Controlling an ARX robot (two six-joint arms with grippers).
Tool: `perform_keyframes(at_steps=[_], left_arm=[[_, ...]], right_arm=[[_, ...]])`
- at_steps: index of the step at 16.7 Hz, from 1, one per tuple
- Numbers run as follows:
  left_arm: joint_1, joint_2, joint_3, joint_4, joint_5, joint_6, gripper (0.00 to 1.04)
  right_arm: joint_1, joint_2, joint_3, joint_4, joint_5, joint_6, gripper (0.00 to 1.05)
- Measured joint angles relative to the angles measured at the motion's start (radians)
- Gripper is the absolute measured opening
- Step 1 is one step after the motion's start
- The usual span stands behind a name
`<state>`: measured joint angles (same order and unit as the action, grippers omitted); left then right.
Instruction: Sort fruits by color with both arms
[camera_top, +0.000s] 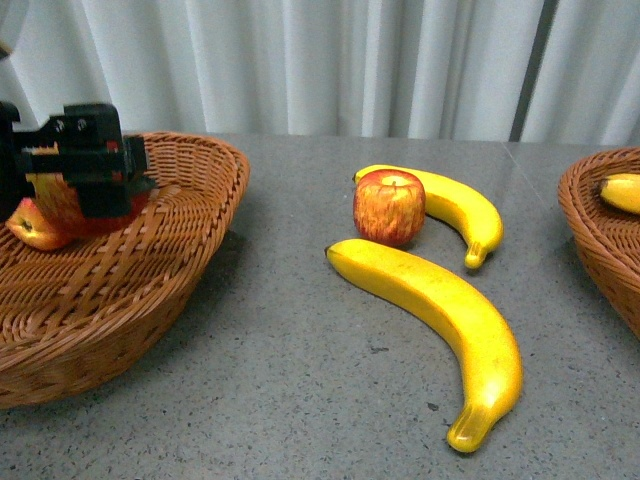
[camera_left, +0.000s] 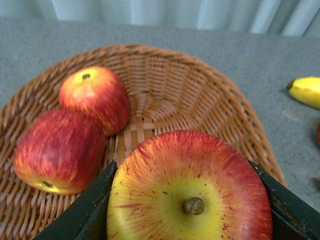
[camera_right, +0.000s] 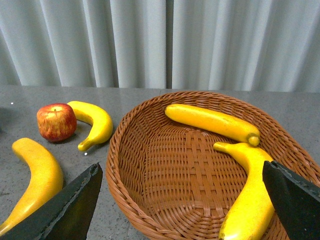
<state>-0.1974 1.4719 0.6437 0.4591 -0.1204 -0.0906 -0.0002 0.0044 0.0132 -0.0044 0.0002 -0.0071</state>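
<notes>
My left gripper (camera_top: 82, 200) hangs over the left wicker basket (camera_top: 195, 205), shut on a red apple (camera_left: 190, 190) with a yellow stem end, which fills the space between both black fingers (camera_left: 85, 212). Two more red apples (camera_left: 95, 97) (camera_left: 57, 150) lie in that basket. My right gripper (camera_right: 182, 200) is open above the right basket (camera_right: 125, 200), which holds two bananas (camera_right: 212, 122) (camera_right: 250, 195). On the table between the baskets are a red apple (camera_top: 389, 207), a short banana (camera_top: 465, 208) and a long banana (camera_top: 440, 310).
The grey tabletop (camera_top: 300, 400) runs back to a white curtain (camera_top: 330, 60). The right basket (camera_top: 600, 235) is cut off by the front view's right edge, with one banana end (camera_top: 622, 192) showing in it.
</notes>
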Motion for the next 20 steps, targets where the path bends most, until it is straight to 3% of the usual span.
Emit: perform_keyframes(at_steps=[6, 8, 10, 13, 16, 20], left_arm=[[0.024, 0.064, -0.057, -0.027, -0.003, -0.042, 0.66], [0.003, 0.024, -0.071, -0.037, 0.001, -0.04, 0.94], [-0.015, -0.009, -0.078, -0.042, -0.007, -0.032, 1.0], [-0.091, -0.129, -0.074, -0.073, -0.051, 0.016, 0.98], [-0.175, -0.136, 0.048, -0.043, -0.077, 0.122, 0.98], [-0.175, 0.136, 0.241, -0.003, 0.047, 0.185, 0.98]], right_arm=[[0.0, 0.0, 0.0, 0.0, 0.0, 0.0, 0.98], [0.0, 0.0, 0.0, 0.0, 0.0, 0.0, 0.98], [0.0, 0.0, 0.0, 0.0, 0.0, 0.0, 0.98], [0.0, 0.0, 0.0, 0.0, 0.0, 0.0, 0.98], [0.0, 0.0, 0.0, 0.0, 0.0, 0.0, 0.98], [0.0, 0.0, 0.0, 0.0, 0.0, 0.0, 0.98]])
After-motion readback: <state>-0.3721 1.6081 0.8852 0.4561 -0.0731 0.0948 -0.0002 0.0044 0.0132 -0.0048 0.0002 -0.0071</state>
